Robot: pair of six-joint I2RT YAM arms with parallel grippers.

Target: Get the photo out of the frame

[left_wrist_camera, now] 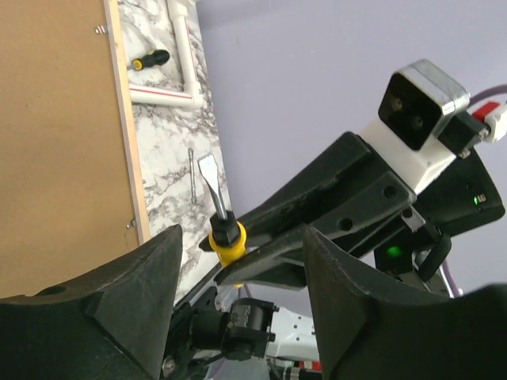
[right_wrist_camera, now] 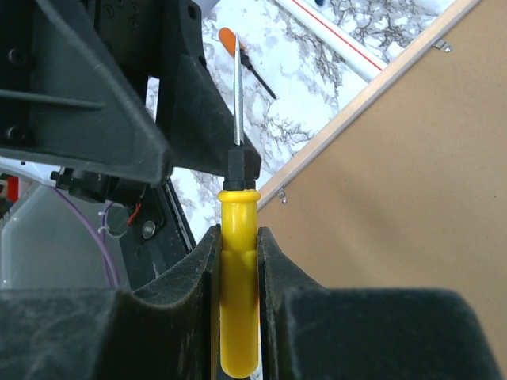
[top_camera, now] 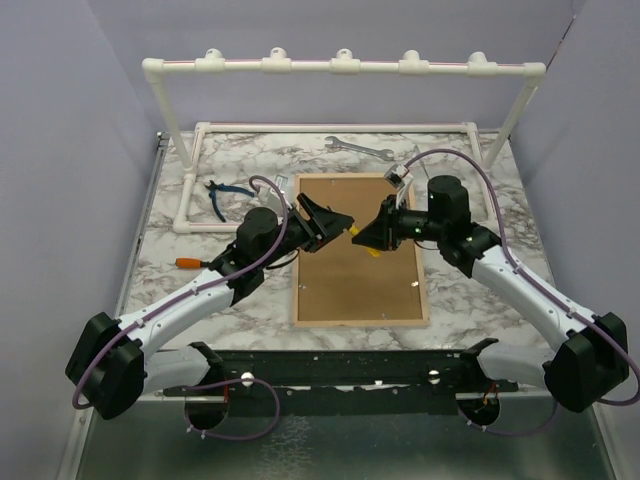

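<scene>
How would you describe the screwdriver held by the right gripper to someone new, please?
Find the brown-backed frame lying in the middle of the marble table. Over its upper half the right gripper is shut on a screwdriver. Its all-yellow handle, held off the table, sets it apart from the orange-handled one lying on the marble.

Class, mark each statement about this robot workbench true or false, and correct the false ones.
1. The right gripper holds a yellow-handled screwdriver. True.
2. The frame lies glass side up. False: its brown fibreboard back faces up.
3. The left gripper is clamped on the screwdriver. False: its jaws stand apart, empty.
4. A wrench lies on the table beyond the frame. True.
</scene>
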